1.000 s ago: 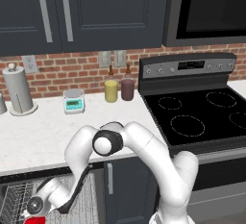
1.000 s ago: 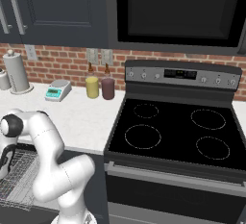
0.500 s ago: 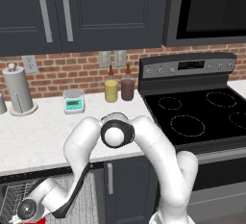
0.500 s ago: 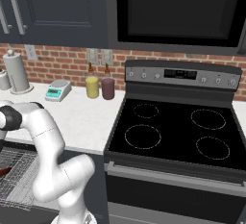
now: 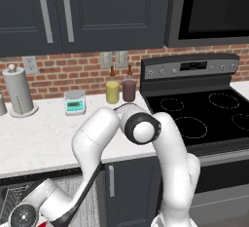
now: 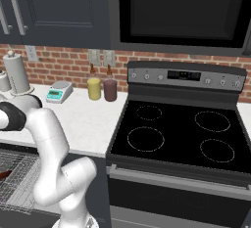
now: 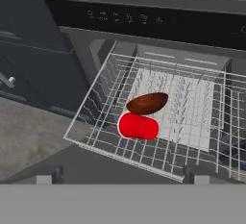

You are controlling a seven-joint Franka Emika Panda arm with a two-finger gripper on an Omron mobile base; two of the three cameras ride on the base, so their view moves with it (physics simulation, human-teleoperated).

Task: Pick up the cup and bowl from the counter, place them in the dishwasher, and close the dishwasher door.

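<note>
a: where are the cup and the bowl seen?

b: in the hand view, near the middle of the frame. the cup [image 7: 138,126] is lying on its side in the wire rack [image 7: 202,136] of the dishwasher [image 7: 144,18], and the bowl [image 7: 147,103] is tilted just above it in the picture, touching it or nearly so. in the right base view a sliver of reddish brown is glimpsed at the far left edge, inside the rack [image 6: 17,183].

a: how is the gripper held?

b: the gripper [image 7: 125,174] is spread wide and nothing is held. one dark fingertip [image 7: 49,172] is seen at the lower left and the other at the lower right, both well apart from the cup.

a: can any writing be read?

b: none can be made out. a row of pale marks is seen along the dishwasher's dark top strip, too small to read. on the stove [image 5: 204,109] a small display is seen on the back panel, blurred. the small scale [image 5: 74,102] on the counter [image 5: 44,138] has a green screen, also unreadable.

a: what else is placed on the counter?

b: a yellow bottle [image 5: 112,92] and a maroon bottle [image 5: 129,90] side by side against the brick wall, and a paper towel roll [image 5: 18,90] at the left of the frame.
</note>
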